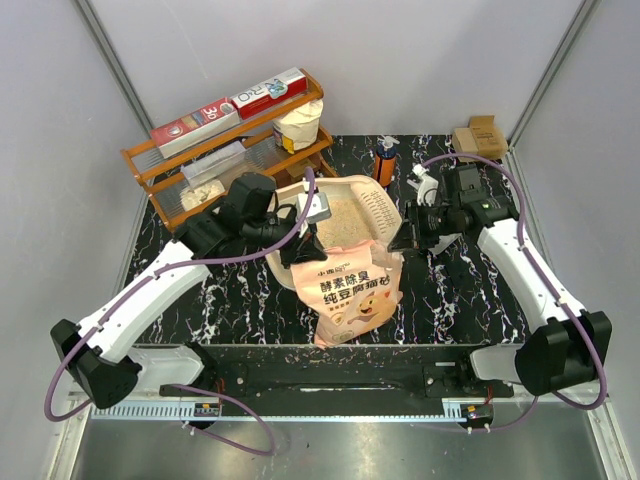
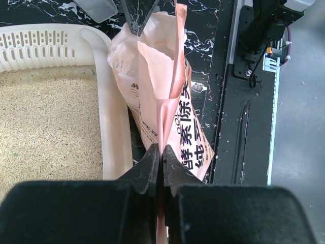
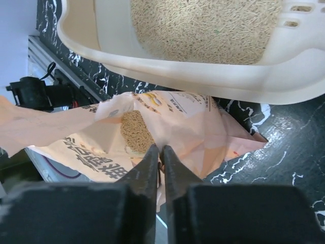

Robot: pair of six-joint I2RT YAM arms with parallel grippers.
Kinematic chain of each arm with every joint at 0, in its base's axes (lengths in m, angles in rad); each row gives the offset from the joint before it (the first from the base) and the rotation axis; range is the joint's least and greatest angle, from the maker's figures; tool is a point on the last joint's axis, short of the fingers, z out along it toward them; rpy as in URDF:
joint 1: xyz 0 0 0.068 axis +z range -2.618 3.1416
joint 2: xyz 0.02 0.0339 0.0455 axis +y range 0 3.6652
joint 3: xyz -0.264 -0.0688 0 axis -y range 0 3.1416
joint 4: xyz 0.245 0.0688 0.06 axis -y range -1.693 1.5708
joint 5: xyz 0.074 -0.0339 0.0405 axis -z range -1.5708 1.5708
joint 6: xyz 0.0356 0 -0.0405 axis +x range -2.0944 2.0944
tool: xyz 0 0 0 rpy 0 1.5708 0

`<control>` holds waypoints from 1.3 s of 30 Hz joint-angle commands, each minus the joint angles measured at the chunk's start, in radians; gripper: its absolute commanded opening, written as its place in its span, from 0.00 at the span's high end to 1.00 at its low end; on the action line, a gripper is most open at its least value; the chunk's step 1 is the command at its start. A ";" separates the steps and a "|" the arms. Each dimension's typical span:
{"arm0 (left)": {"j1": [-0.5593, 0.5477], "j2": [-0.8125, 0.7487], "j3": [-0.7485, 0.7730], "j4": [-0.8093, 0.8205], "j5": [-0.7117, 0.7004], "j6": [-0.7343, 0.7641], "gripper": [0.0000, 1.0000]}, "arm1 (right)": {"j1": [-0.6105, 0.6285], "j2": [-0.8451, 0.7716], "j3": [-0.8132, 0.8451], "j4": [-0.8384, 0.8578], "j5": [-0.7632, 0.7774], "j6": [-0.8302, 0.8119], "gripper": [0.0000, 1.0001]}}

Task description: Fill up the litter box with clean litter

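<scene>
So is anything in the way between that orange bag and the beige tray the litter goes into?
Nothing visible. The bag sits right beside the near rim of the litter box, both the left pincer and right pincer shut on its top edge. The tray's open top is uncovered, with litter lying inside.

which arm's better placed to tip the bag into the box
Probably left: the left gripper, shut on the litter bag, sits beside the litter box rim; the right gripper pinches it further off.
</scene>
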 commanded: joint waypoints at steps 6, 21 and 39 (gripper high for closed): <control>0.001 0.003 0.088 0.138 0.034 0.002 1.00 | 0.046 -0.015 -0.013 0.012 -0.315 -0.006 0.60; 0.001 -0.003 0.094 0.072 0.008 0.056 1.00 | 0.018 -0.017 0.065 -0.181 -0.354 -0.581 0.33; 0.003 0.030 0.137 0.069 0.032 0.044 1.00 | 0.019 -0.179 -0.185 0.070 -0.308 -0.610 0.39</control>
